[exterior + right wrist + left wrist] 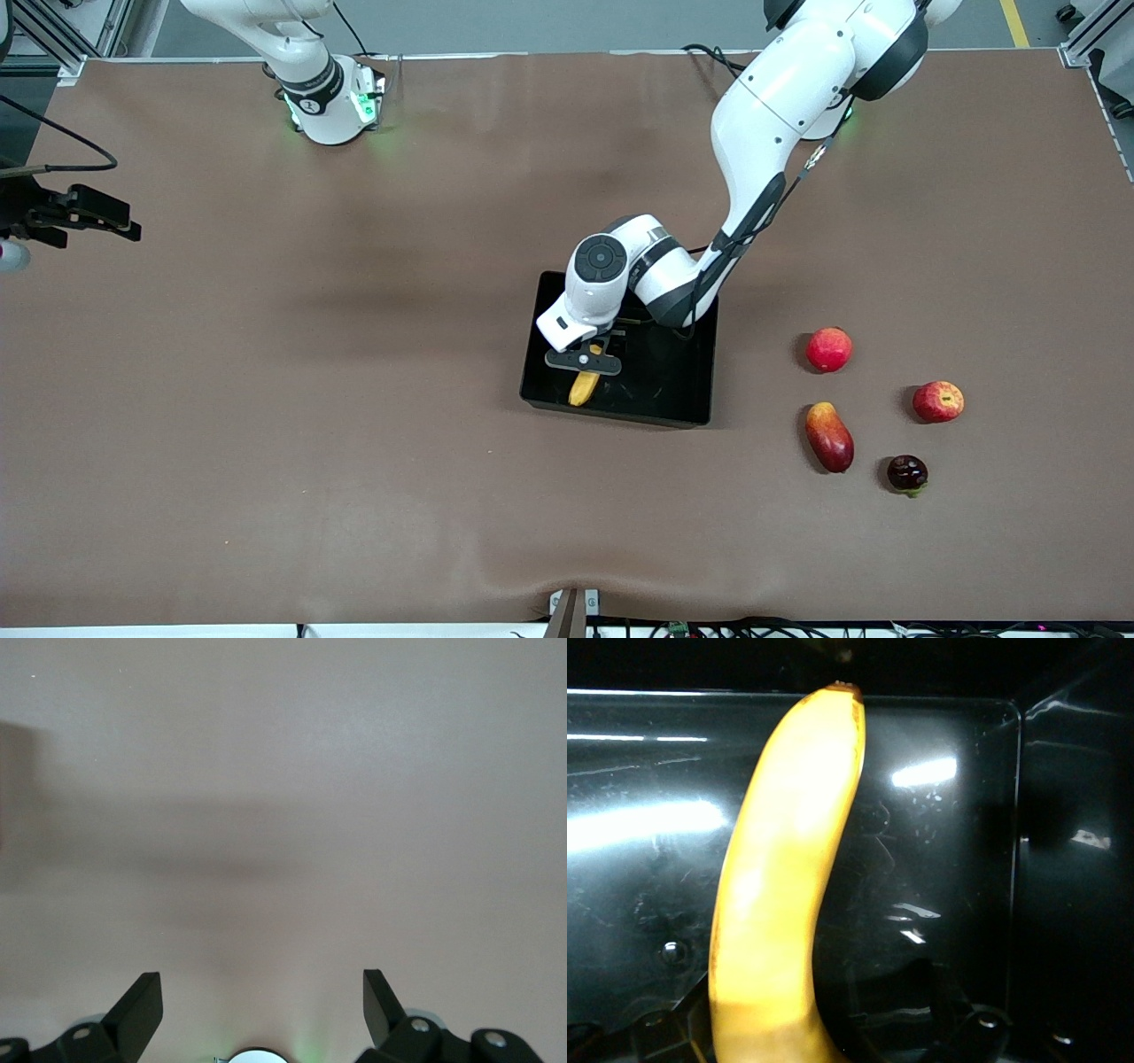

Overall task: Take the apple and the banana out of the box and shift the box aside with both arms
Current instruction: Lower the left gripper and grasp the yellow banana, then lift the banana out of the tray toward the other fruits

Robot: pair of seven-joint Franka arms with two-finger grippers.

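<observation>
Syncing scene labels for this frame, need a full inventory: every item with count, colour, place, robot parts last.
tray: 1, glossy black, mid-table.
banana: 1, yellow, in the tray at the corner nearest the front camera toward the right arm's end.
apple: 1, red with a yellowish patch, on the table toward the left arm's end.
round fruit: 1, pinkish-red, between tray and apple, farther from the front camera than the mango.
mango: 1, red-orange, oblong, nearer the front camera than the round fruit.
dark fruit: 1, dark maroon, nearest the front camera of the four.
table: 1, brown cover.
left gripper: 1, black, in the tray, around the banana.
right gripper: 1, black, open, waiting over bare table.
</observation>
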